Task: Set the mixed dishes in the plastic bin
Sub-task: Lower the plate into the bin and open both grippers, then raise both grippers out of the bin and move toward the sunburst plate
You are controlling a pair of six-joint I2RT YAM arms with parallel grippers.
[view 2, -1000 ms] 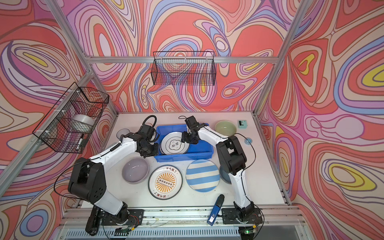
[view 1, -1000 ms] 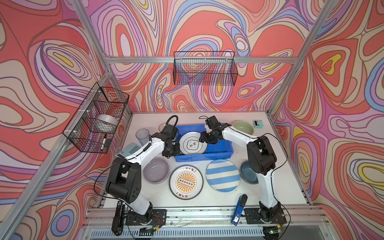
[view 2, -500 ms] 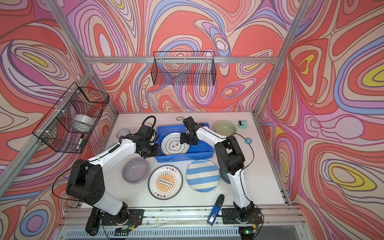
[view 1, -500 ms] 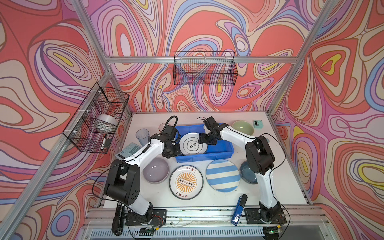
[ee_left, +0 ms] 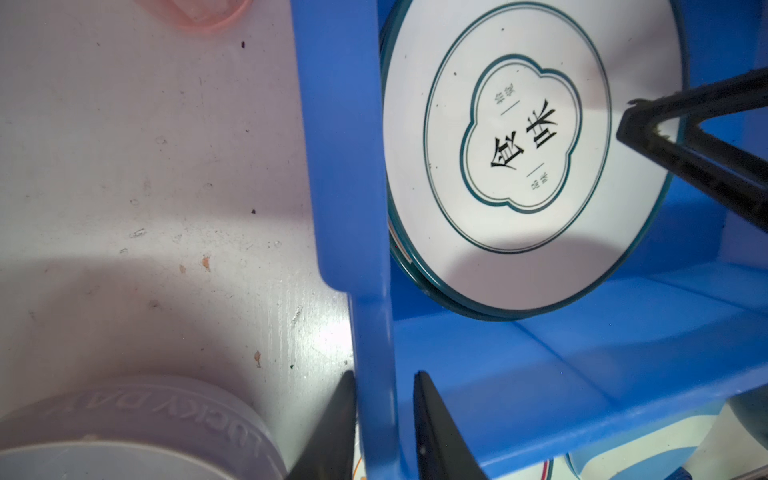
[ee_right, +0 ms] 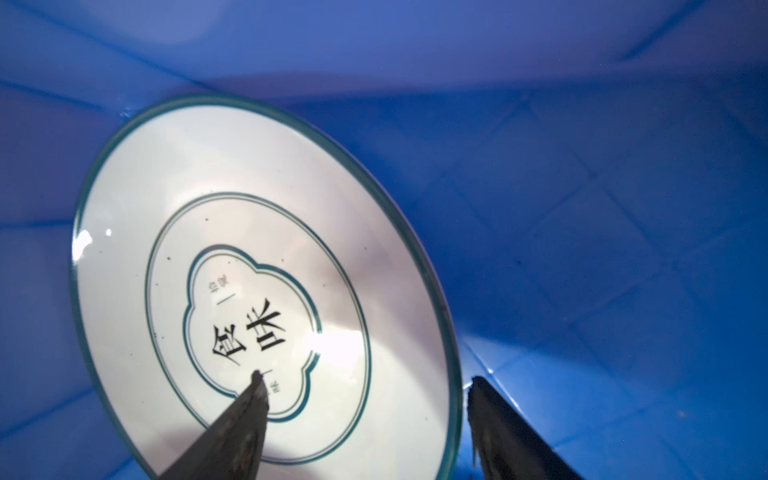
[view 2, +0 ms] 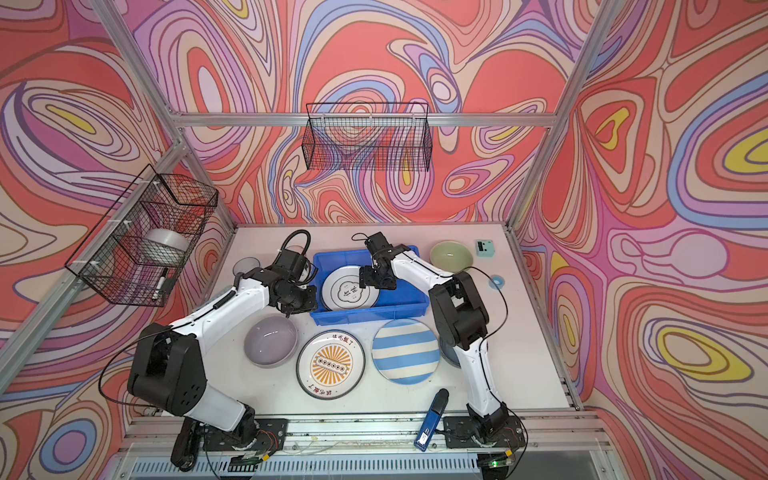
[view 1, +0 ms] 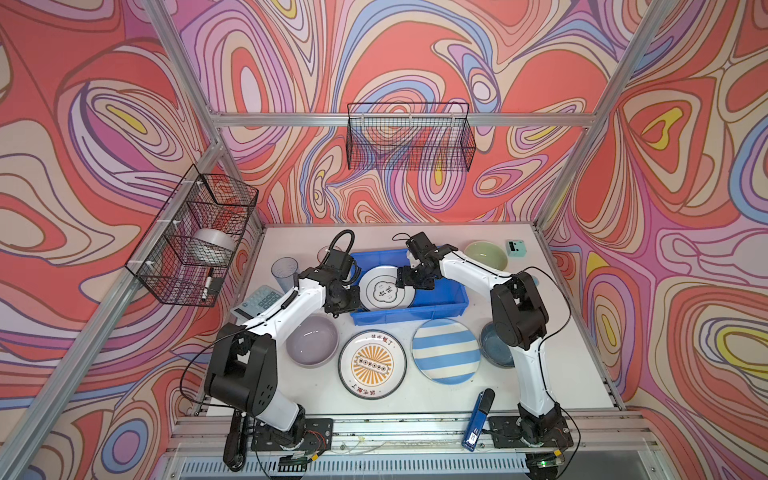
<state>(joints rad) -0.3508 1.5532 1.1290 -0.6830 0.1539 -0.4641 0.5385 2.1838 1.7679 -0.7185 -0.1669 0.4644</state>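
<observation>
- My right gripper point(ee_right: 365, 377) has spread its jaws wide over the last second. One finger hangs over the face of the white plate point(view 1: 386, 288) and the other stands outside its rim. Neither pinches it, so this gripper is open and holds nothing.
- The white plate has settled slightly while the jaws opened. It lies inside the bin point(view 1: 415, 313), at the end nearest my left arm. It looks tilted, with its edge up toward that end wall, though I cannot tell for sure.
- My left gripper point(ee_left: 383, 376) has loosened too. It sits astride the bin's end wall with one finger outside and one inside. A sliver of blue shows between the inner finger and the wall, so I read it as open and no longer clamping the bin.
- For the task this means at least two dishes are delivered, and both grippers are free once they lift clear.
- Everything else is outside the bin. The sunburst plate point(view 1: 371, 365), striped plate point(view 1: 445, 351), lavender bowl point(view 1: 311, 340) and dark blue bowl point(view 1: 492, 347) lie along its near side.
- The green bowl point(view 1: 485, 254) sits past its far right corner, and the grey cup point(view 1: 284, 268) and pink cup point(ee_left: 199, 12) lie off its left end.
- I judge the task barely begun.
</observation>
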